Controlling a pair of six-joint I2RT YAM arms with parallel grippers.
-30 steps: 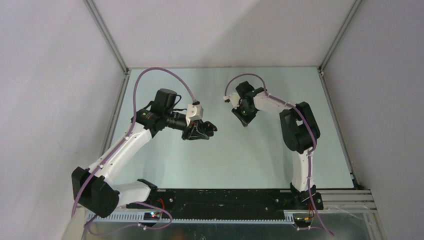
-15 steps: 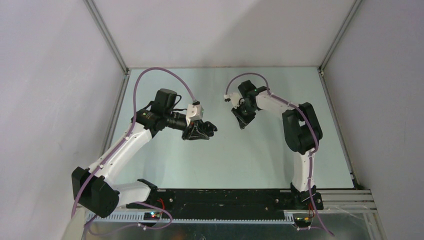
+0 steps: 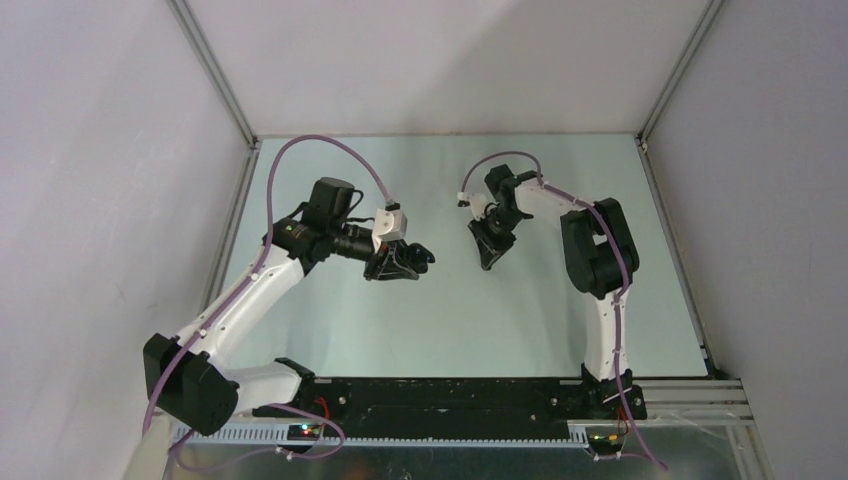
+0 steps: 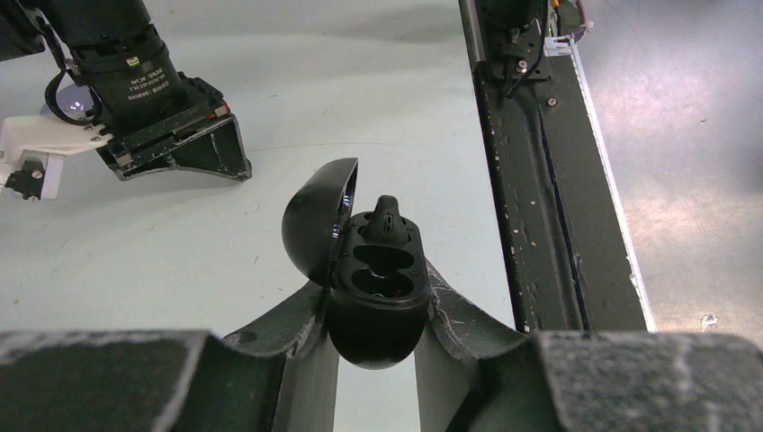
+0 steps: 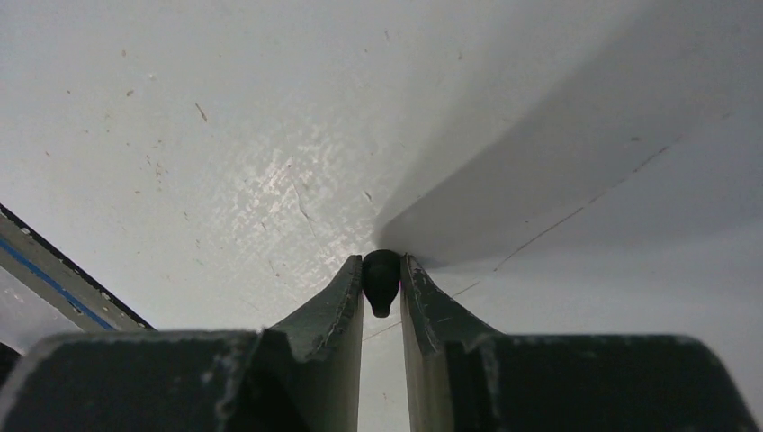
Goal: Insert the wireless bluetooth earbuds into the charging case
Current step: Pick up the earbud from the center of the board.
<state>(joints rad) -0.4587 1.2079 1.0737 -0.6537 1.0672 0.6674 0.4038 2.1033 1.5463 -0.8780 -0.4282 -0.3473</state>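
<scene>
The right end effector (image 5: pixel 382 268) pinches a black earbud (image 5: pixel 381 283) at its very tips. The left end effector (image 4: pixel 378 301) clamps the open charging case (image 4: pixel 376 328). That grip looks shallow, so a misaligned entry could flick the bud free.

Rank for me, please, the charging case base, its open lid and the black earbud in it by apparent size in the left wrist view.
1. Charging case base, largest, though nearest the camera.
2. Open lid, seen partly edge-on, so it may truly match the base.
3. Black earbud, clearly smallest.
</scene>
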